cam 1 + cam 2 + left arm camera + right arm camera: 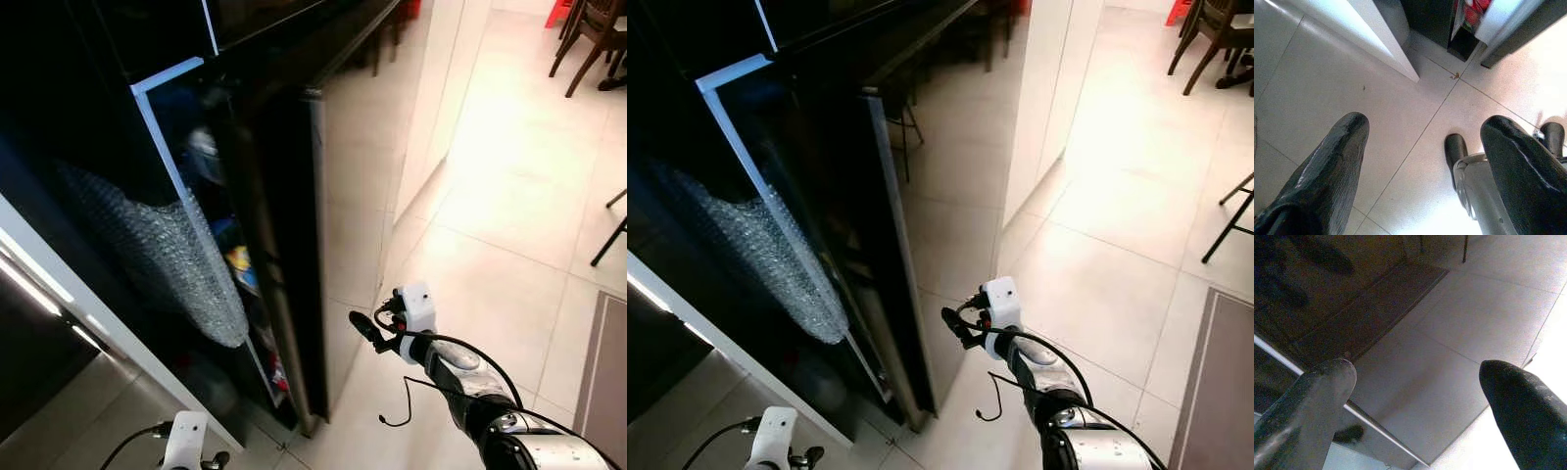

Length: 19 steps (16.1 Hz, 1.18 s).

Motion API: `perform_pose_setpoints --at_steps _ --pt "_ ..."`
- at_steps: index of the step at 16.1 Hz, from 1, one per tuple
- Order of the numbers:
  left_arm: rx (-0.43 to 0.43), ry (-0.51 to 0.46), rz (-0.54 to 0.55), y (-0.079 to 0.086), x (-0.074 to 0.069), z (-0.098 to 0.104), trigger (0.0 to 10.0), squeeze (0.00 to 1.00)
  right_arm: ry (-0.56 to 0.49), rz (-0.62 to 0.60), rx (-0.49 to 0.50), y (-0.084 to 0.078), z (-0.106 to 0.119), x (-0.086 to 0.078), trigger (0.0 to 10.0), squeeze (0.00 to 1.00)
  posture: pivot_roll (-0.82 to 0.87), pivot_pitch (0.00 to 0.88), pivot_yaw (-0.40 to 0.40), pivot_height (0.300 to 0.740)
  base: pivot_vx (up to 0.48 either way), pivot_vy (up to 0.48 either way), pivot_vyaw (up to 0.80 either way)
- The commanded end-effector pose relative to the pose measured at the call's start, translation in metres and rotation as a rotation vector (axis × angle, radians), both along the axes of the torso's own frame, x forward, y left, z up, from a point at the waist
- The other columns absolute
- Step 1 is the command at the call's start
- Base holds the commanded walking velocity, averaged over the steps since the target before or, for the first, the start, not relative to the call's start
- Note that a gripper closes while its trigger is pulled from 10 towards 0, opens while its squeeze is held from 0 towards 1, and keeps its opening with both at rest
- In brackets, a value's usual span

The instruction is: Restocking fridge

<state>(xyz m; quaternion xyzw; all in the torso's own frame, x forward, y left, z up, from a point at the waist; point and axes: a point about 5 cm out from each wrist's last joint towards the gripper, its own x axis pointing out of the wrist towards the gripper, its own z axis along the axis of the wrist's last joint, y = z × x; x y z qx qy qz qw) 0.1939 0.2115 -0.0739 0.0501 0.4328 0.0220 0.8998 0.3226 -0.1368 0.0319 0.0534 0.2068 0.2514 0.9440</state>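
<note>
Right end effector (364, 330) raised, fingers apart, empty, just beside outer face of open fridge door (333, 225). Left end effector (1420, 161) hung low, fingers spread, pointed at tiled floor (490, 196) near fridge base. Door shelves (245, 269) held packaged items; silver bubble-wrap bag (162, 255) inside fridge

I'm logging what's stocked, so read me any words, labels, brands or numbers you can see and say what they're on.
No text can be read.
Packages on the fridge door shelves: colourful, but blurred and too small to read.
Red packaging at the fridge base: print too blurred to read.
Right gripper and left gripper: no markings visible.
</note>
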Motion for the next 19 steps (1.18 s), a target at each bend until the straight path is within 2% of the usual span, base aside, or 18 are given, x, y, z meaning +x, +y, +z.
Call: perform_pose_setpoints --at_steps 1,5,8,10,11,13,15,16,18,19 --pt "0.005 0.01 0.019 0.003 -0.006 -0.002 10.0 0.0 0.007 -0.005 -0.011 -0.002 -0.003 -0.002 10.0 0.0 0.03 0.044 0.041 0.74 0.0 0.0 0.0" --pt "-0.001 0.011 0.021 0.001 -0.008 -0.003 10.0 0.0 0.047 -0.056 -0.037 -0.024 -0.016 -0.014 10.0 0.0 0.03 0.041 0.03 0.74 0.0 0.0 0.0" --pt "-0.005 0.015 0.019 -0.001 -0.009 -0.005 10.0 0.0 0.108 -0.151 -0.076 -0.047 -0.032 -0.031 10.0 0.0 0.02 0.022 0.025 0.74 0.0 0.0 0.0" --pt "-0.007 0.013 0.022 -0.002 -0.01 -0.005 10.0 0.0 0.177 -0.246 -0.145 -0.065 -0.048 -0.049 10.0 0.0 0.02 0.016 0.022 0.74 0.0 0.0 0.0" --pt "-0.007 0.013 0.028 -0.001 -0.01 -0.005 10.0 0.0 0.242 -0.319 -0.189 -0.077 -0.061 -0.066 10.0 0.0 0.02 0.004 0.018 0.74 0.0 0.0 0.0" --pt "-0.007 0.015 0.036 -0.001 -0.011 -0.006 10.0 0.0 0.359 -0.393 -0.242 -0.091 -0.083 -0.1 10.0 0.0 0.03 0.0 0.013 0.74 0.0 0.0 0.0" --pt "-0.008 0.017 0.04 -0.001 -0.012 -0.006 10.0 0.0 0.46 -0.413 -0.296 -0.097 -0.101 -0.132 10.0 0.0 0.02 0.0 0.012 0.74 0.0 0.0 0.0" --pt "-0.009 0.019 0.04 -0.001 -0.013 -0.006 10.0 0.0 0.533 -0.452 -0.294 -0.1 -0.112 -0.156 10.0 0.0 0.02 0.0 0.013 0.74 0.0 0.0 0.0" --pt "-0.008 0.021 0.04 -0.001 -0.013 -0.007 10.0 0.0 0.612 -0.47 -0.309 -0.099 -0.124 -0.183 10.0 0.0 0.02 0.0 0.016 0.74 0.0 0.0 0.0" --pt "-0.008 0.022 0.04 0.0 -0.013 -0.007 10.0 0.0 0.624 -0.469 -0.314 -0.098 -0.126 -0.189 10.0 0.0 0.02 0.0 0.017 0.74 0.0 0.0 0.0"
